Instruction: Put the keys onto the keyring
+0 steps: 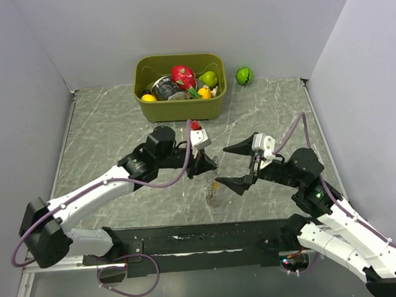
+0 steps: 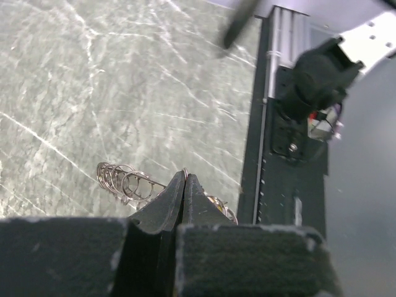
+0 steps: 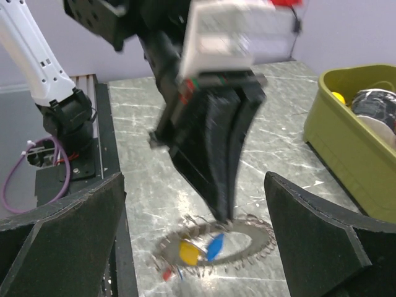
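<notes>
The keyring [image 3: 260, 228] is a wide thin metal ring with a beaded rim and many small loops, well above the table between the arms. The yellow key [image 3: 189, 252], the blue key [image 3: 215, 246] and a red key [image 3: 166, 272] sit at its near side. In the top view the keyring [image 1: 211, 191] is small and partly hidden. My left gripper [image 1: 207, 167] is shut on the ring's rim; the left wrist view shows its gripper [image 2: 184, 179] pinching the wire, with small loops [image 2: 124, 180] beside it. My right gripper [image 1: 234, 165] is open and empty, its fingers [image 3: 315, 241] higher than the ring.
An olive-green bin [image 1: 182, 110] of toy fruits stands at the back, also in the right wrist view [image 3: 346, 154]. A green toy fruit [image 1: 244, 75] lies right of it. A black rail [image 1: 190, 243] runs along the near table edge.
</notes>
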`<state>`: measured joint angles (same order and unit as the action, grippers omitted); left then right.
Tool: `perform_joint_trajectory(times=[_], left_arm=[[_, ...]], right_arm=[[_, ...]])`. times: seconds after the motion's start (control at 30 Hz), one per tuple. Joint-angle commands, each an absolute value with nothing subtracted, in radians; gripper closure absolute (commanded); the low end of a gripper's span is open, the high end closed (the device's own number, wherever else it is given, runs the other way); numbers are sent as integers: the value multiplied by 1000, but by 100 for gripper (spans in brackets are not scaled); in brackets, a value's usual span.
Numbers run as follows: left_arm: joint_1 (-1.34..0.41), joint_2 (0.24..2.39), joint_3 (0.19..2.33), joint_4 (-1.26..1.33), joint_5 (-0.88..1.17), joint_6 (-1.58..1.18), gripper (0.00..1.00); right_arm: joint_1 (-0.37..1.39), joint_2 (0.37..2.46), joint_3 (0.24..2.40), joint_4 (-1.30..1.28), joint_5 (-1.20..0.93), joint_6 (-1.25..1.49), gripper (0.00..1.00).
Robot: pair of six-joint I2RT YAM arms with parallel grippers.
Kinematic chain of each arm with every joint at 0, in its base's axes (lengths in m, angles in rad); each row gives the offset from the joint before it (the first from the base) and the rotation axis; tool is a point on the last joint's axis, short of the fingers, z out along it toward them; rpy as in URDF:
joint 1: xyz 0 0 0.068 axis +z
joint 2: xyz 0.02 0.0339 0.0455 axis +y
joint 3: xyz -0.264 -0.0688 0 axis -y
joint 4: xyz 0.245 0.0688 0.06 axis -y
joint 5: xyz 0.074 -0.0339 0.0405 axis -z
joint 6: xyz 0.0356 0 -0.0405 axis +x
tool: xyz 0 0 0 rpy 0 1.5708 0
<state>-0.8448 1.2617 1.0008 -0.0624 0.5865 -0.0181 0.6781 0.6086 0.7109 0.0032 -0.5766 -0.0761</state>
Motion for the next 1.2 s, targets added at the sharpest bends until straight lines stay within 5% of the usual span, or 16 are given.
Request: perform_joint_trajectory(times=[0.0, 0.3, 0.7, 1.17], left_arm=[[-845, 1305, 1038, 138, 526, -74, 99], [-845, 1485, 1121, 308, 387, -161, 98], [-844, 1580, 766, 738, 236, -351, 99], [-842, 1477, 687, 546, 127, -275, 89]], right_arm=[[675, 568, 704, 12, -532, -83, 0], [676, 526, 686, 5, -474, -83, 0], [675, 572, 638, 28, -471, -71, 0], [673, 632, 637, 51, -494, -75, 0]])
